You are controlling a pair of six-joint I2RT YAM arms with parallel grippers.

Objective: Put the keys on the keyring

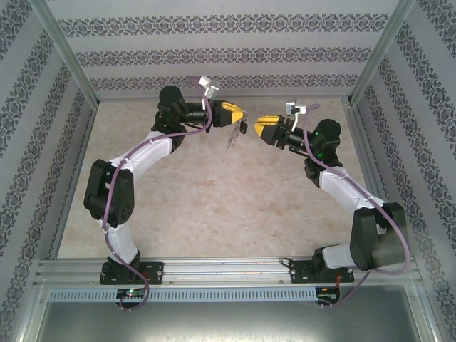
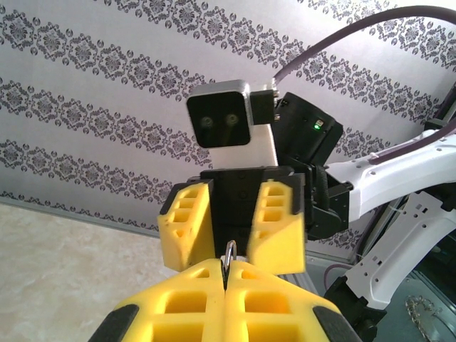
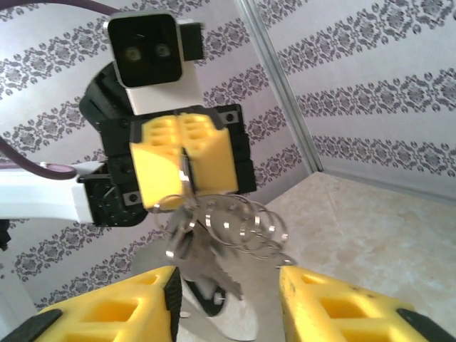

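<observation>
My left gripper (image 1: 241,112) is held above the table at the back, shut on the silver keyring (image 2: 229,251), whose loop pokes up between the closed yellow fingers (image 2: 192,299). In the right wrist view the keyring's linked rings (image 3: 246,221) dangle below the left gripper (image 3: 184,171). A blurred grey key (image 3: 206,260) hangs among them. My right gripper (image 1: 258,127) faces the left one at close range. It stands open (image 3: 228,299) with the key and rings beyond its fingertips, touching neither finger. The chain (image 1: 230,141) hangs down in the top view.
Both arms reach toward the back middle of the beige tabletop (image 1: 214,199). Patterned walls (image 1: 214,57) close in the back and sides, with metal posts (image 1: 71,57) at the corners. An aluminium rail (image 1: 228,267) runs along the near edge.
</observation>
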